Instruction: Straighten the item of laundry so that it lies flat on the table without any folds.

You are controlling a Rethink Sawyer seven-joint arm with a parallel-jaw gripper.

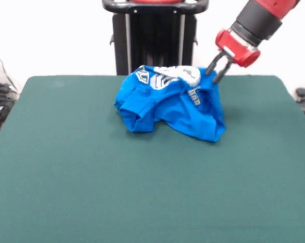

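Front view: bright blue T-shirt [170, 104] bunched in a rumpled heap toward far middle of green table [91, 177], white graphic turned up on top. Gripper [217, 71] angled down at heap's upper right edge, two dark fingers apart, seemingly grasping nothing yet. Likely light, soft, limp cloth; best pinched at an outer hem or sleeve, then drawn outward. Black pedestal [155, 38] just behind heap; nothing else in the way.

My green table [81, 187] is carrying one thing, a crumpled blue shirt [167, 104] sitting toward its far edge.
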